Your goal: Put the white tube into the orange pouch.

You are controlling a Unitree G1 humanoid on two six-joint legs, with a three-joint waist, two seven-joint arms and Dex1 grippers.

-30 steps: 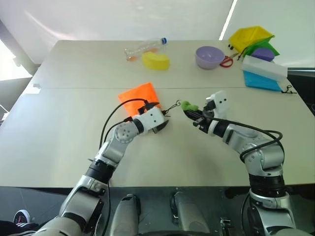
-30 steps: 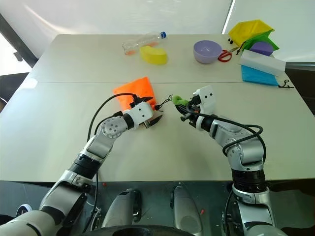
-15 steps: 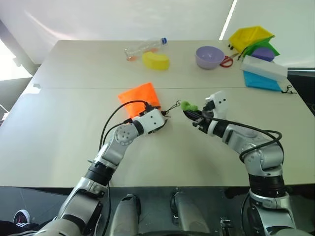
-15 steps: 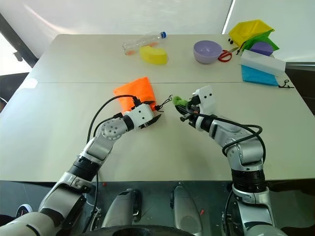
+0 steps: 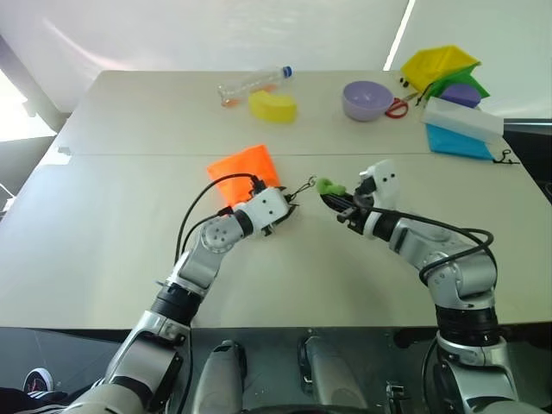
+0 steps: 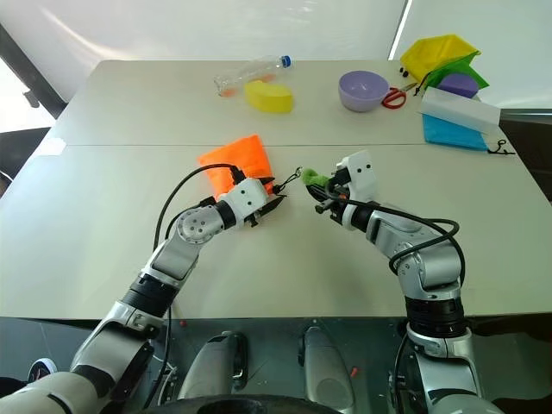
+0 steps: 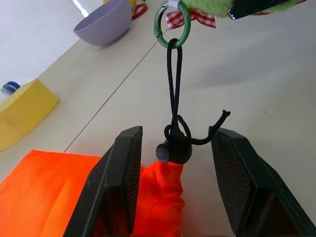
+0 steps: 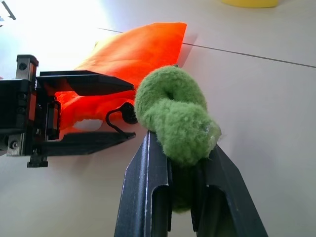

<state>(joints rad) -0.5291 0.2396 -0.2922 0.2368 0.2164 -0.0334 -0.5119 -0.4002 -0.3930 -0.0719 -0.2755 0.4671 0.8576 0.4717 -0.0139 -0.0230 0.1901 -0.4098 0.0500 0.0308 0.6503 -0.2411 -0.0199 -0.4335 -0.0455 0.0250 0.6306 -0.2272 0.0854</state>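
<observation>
The orange pouch (image 5: 244,168) lies flat at the middle of the table. Its gathered neck (image 7: 160,190) and black cord stopper (image 7: 170,151) sit between the fingers of my left gripper (image 7: 175,136), which stands open around them. The black cord runs from the stopper to a green ring (image 7: 171,24). A green fuzzy charm (image 8: 173,116) hangs on that ring, and my right gripper (image 5: 332,197) is shut on the charm, holding the cord off the table. The white tube lies at the far right.
Along the far edge lie a clear bottle (image 5: 250,84), a yellow sponge-like lump (image 5: 273,106), a purple bowl (image 5: 367,99) and red scissors (image 5: 397,108). At the far right the white tube (image 5: 463,119) rests on a flat blue pouch, behind it a yellow bag (image 5: 440,65).
The left gripper's fingers have drawn closer together around the pouch's neck. Both hands have stayed where they were.
</observation>
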